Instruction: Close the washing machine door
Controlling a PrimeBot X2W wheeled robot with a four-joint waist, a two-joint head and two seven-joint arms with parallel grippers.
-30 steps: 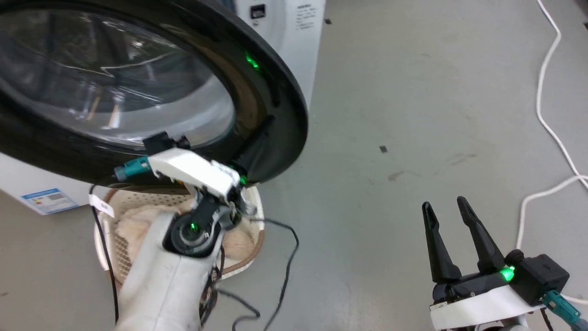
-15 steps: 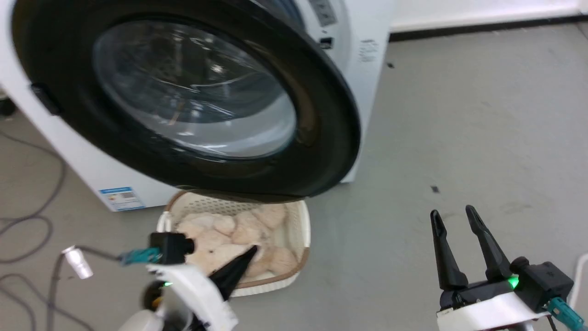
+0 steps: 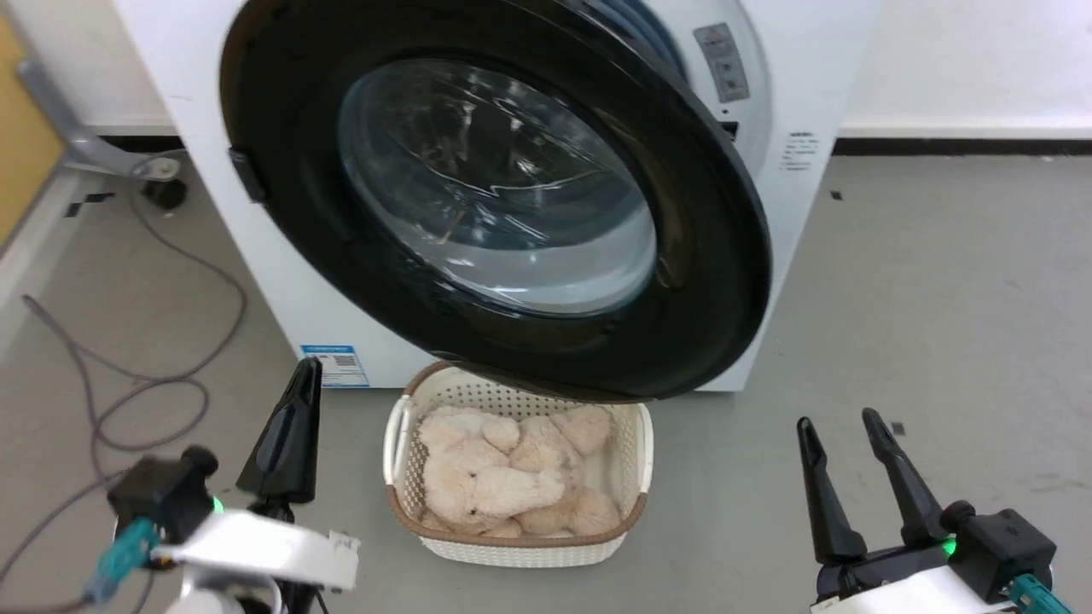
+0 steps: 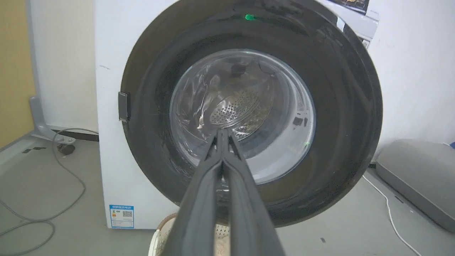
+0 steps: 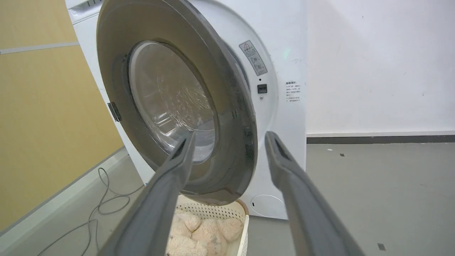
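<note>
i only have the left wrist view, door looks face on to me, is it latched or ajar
Observer: Ajar. In the right wrist view the free edge of the washing machine door stands well off the front of the washing machine.
Operator: is my left gripper touching it
Observer: No. In the head view the left gripper is shut and sits low on the left, apart from the door.
Operator: and the right one
Observer: The right gripper is open and holds nothing, low on the right and also apart from the door.
</note>
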